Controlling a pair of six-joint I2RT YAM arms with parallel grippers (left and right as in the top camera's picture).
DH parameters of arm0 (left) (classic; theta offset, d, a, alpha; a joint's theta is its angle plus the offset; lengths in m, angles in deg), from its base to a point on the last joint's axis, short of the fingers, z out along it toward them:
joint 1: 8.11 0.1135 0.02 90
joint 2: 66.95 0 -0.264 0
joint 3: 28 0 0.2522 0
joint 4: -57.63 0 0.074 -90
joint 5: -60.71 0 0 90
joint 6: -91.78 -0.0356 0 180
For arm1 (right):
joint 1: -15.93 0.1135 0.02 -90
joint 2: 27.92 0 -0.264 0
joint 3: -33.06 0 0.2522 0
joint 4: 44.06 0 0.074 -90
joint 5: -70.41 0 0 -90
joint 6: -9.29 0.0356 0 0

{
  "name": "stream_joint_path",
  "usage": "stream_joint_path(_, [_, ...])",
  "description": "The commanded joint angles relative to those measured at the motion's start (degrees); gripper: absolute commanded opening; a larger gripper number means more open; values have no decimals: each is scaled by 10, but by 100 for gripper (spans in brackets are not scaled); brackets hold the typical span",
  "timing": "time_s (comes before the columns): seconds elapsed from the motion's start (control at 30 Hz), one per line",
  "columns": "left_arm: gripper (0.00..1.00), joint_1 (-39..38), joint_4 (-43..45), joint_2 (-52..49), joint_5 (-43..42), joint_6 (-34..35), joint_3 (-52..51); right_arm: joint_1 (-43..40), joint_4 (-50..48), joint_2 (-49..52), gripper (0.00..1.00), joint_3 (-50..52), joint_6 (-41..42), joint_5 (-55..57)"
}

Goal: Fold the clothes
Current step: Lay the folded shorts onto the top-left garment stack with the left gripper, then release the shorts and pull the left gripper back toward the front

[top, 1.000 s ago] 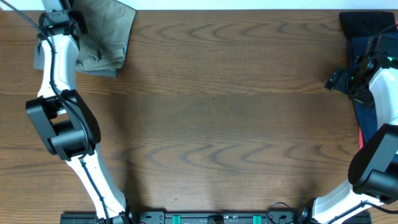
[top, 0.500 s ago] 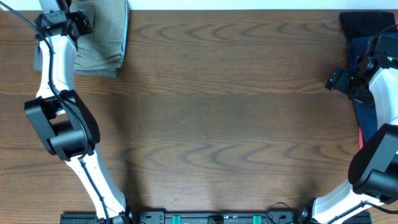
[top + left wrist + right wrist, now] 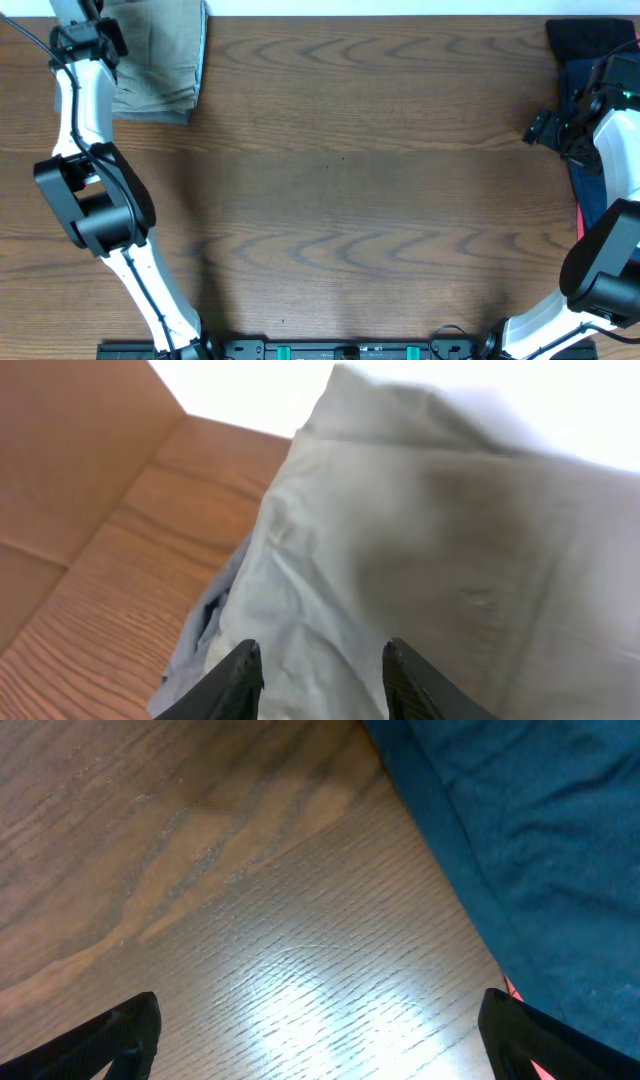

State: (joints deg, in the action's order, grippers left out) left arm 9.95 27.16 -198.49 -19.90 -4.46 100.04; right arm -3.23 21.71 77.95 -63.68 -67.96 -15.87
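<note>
Counter: dark brown wood grain, white strip along far edge.
Left fingers: parted, gripping nothing, poised just above creased pale cloth.
Right fingers: spread wide, empty, over bare wood.
Shorts: pale khaki-green, heaped at far left corner.
Navy garment: draped along far right edge.

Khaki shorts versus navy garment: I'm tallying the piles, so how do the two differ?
The khaki shorts are pale green-grey, the navy garment dark blue. The shorts lie at the far-left corner, the navy garment along the right edge. The open left pincer hovers over the shorts; the open right pincer over bare wood beside the navy garment. Both rest on the wooden table.
</note>
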Motion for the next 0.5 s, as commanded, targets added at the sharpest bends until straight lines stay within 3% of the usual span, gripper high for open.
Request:
stream_joint_path(0.0, [41,22,-7,-53,1,-1,6,-3,0,-7,99,-5,-6,5])
stream_joint_path(0.1, [44,36,-29,-76,1,-1,6,-3,0,-7,99,-5,-6,5])
stream_joint_path(0.2, [58,47,-52,-83,1,-1,6,-3,0,-7,99,-5,-6,5])
stream_joint_path(0.47, [62,47,-87,-30,1,15,7,-3,0,-7,99,-5,-6,5])
